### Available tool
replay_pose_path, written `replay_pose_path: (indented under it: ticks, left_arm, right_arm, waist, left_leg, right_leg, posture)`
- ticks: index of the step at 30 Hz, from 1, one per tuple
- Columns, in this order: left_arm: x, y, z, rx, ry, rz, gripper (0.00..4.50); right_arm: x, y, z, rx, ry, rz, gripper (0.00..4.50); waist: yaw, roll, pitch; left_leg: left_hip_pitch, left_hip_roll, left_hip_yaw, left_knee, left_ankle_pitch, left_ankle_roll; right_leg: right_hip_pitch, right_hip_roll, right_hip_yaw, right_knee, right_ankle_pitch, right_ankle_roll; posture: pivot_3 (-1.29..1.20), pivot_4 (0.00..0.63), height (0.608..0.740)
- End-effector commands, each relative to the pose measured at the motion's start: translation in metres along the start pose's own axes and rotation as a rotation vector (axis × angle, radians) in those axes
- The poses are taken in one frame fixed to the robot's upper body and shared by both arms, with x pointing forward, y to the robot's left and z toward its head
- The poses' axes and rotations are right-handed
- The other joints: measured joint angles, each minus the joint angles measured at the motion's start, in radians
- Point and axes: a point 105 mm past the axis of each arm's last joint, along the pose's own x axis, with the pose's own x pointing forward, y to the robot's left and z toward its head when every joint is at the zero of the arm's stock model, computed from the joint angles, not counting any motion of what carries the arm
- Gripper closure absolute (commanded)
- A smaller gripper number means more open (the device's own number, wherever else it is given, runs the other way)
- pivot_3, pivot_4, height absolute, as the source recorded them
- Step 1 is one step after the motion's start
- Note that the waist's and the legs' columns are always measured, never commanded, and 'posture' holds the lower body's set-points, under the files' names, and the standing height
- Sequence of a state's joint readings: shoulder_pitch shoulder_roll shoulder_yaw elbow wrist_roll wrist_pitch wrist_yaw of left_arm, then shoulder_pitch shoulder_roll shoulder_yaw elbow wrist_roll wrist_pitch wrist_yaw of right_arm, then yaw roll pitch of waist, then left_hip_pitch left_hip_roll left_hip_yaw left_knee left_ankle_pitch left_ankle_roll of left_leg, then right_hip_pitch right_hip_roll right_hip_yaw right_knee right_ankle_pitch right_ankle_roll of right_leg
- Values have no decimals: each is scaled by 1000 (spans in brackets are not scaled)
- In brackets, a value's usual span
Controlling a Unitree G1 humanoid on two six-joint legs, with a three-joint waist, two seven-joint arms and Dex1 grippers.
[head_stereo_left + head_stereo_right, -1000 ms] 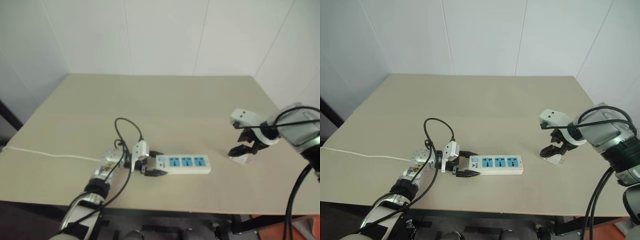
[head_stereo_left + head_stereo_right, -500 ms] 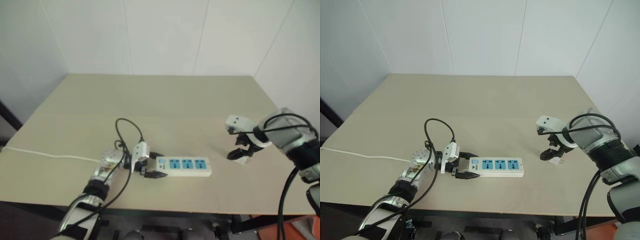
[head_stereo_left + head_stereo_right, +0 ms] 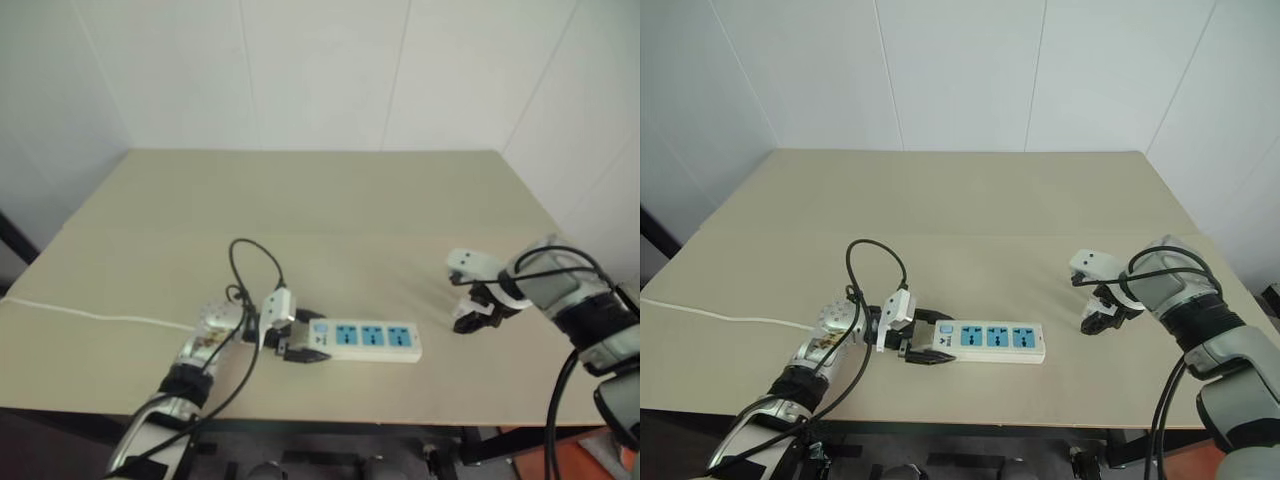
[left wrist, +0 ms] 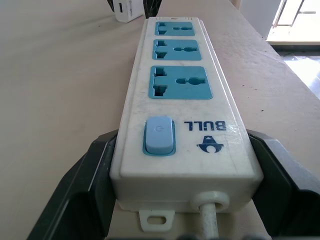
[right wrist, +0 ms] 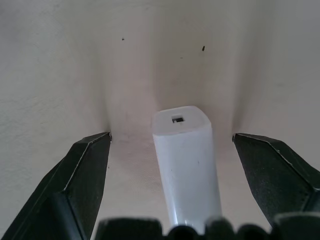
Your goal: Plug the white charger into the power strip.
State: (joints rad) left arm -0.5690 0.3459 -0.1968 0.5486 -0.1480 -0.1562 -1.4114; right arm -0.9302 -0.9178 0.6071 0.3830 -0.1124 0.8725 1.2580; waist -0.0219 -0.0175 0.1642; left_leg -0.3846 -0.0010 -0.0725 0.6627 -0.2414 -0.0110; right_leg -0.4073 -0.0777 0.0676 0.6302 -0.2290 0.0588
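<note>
Your right hand (image 5: 170, 150) straddles the white charger (image 5: 186, 160), fingers apart: centre it, then close squarely while the left hand (image 4: 180, 165) clamps the power strip (image 4: 181, 107).

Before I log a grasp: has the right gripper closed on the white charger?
No. In the right wrist view the white charger lies between two black fingers with gaps on both sides.

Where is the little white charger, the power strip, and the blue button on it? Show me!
white charger (image 5: 186, 165), right wrist view, on its long side face.
power strip (image 4: 182, 107), left wrist view, on its white top.
blue button (image 4: 159, 136), left wrist view, on the button's middle.
</note>
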Motion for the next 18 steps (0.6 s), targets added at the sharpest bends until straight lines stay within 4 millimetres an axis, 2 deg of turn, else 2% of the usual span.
replay_pose_path:
  ticks: [1, 14, 18]
  left_arm:
    - [5, -18, -18, -51, 68, -75, 1217]
    - [4, -19, -20, -58, 74, -67, 1217]
    - [3, -18, -20, -62, 77, -57, 1217]
  right_arm:
    - [-6, -5, 6, -18, -29, -27, 0]
    - [0, -6, 14, -33, -50, 9, 0]
    - [1, -6, 16, -46, -53, 19, 827]
  waist:
    - [0, 0, 0]
    - [-17, 0, 0]
    - [-19, 0, -1]
  left_leg:
    - [0, 0, 0, 0, 0, 0]
    - [2, 0, 0, 0, 0, 0]
    - [3, 0, 0, 0, 0, 0]
  right_leg:
    - [0, 0, 0, 0, 0, 0]
    - [3, 0, 0, 0, 0, 0]
    - [3, 0, 0, 0, 0, 0]
  posture:
    - [0, 150, 740]
    - [0, 150, 740]
    - [0, 150, 740]
